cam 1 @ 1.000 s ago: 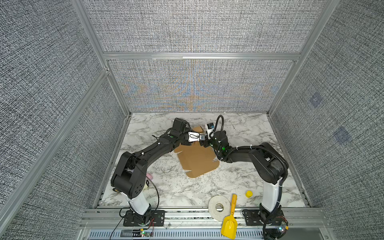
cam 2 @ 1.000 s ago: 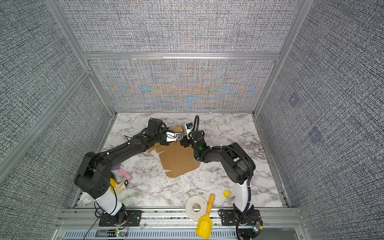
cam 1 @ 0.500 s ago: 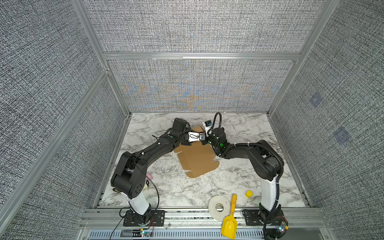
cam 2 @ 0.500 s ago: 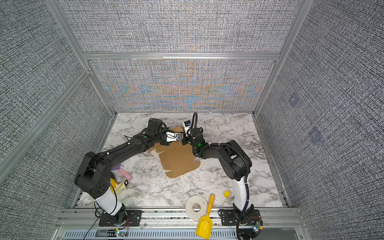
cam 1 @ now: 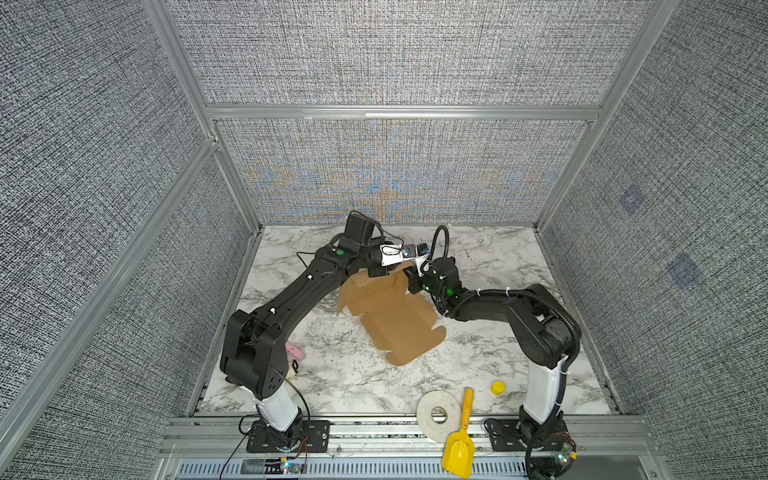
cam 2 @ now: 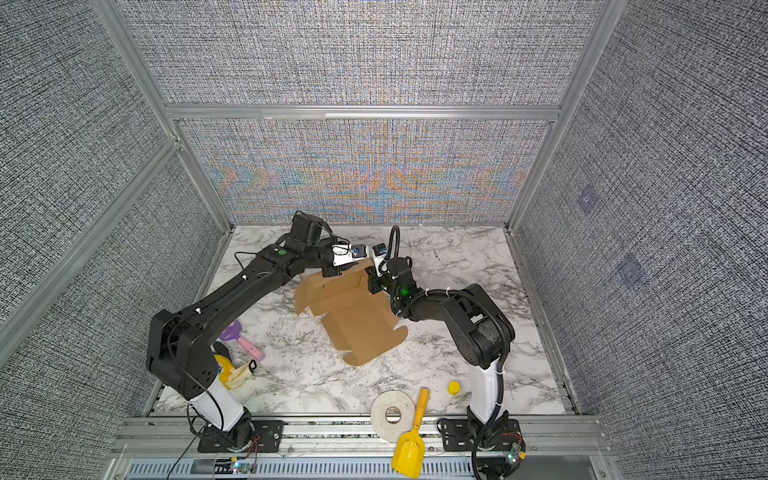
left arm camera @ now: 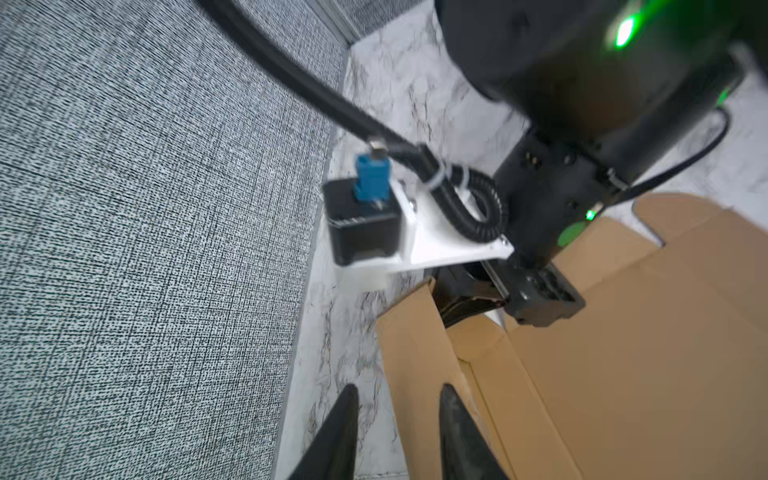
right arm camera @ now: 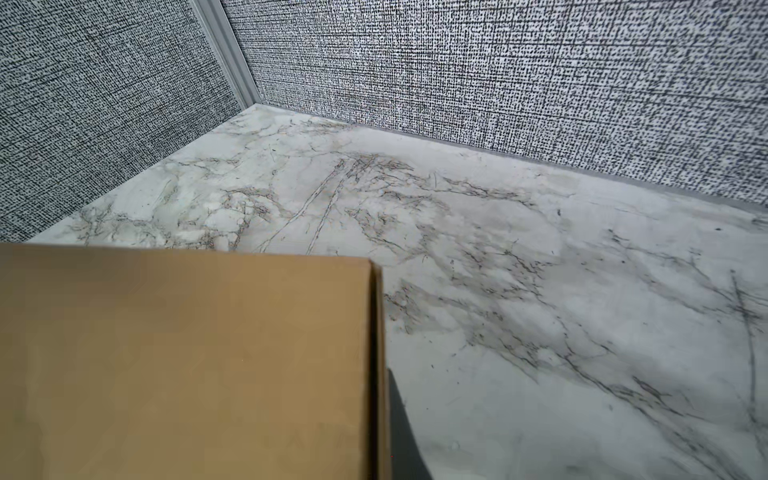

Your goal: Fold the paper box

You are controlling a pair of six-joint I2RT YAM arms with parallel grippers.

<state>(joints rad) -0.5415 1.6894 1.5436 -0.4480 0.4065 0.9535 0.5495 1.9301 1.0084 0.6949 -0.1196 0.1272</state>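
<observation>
Clutter lines the front edge: a yellow scoop (cam 1: 458,451) lies with its blade on the front rail (cam 1: 374,432) and its handle reaching onto the marble tabletop (cam 1: 332,374), just beside a white tape roll (cam 1: 439,414) that straddles the table's edge. A little farther in, a small yellow cap (cam 1: 497,387) stands near the right arm's base. Near the left arm's base, a purple toy (cam 2: 249,349) with a pink handle lies on the marble, well apart from the cardboard.

Mid-table, the paper box (cam 1: 399,324) lies askew in both top views. Its flat lid panel points toward the front and rests on the marble. Its tray end is toward the back, with flaps raised.

At that far end the two arms meet. The right gripper (cam 1: 409,277) is closed on a raised flap at the tray's right side. In the right wrist view one dark finger (right arm camera: 405,436) lies flush against the cardboard, and the other is hidden behind it. The left gripper (left arm camera: 398,390) hangs over the tray's far wall with its fingers apart. The left wrist view shows the edge of a raised flap in the gap. Whether either finger touches the cardboard I cannot tell. Behind both runs the grey woven back wall (cam 1: 395,174).
</observation>
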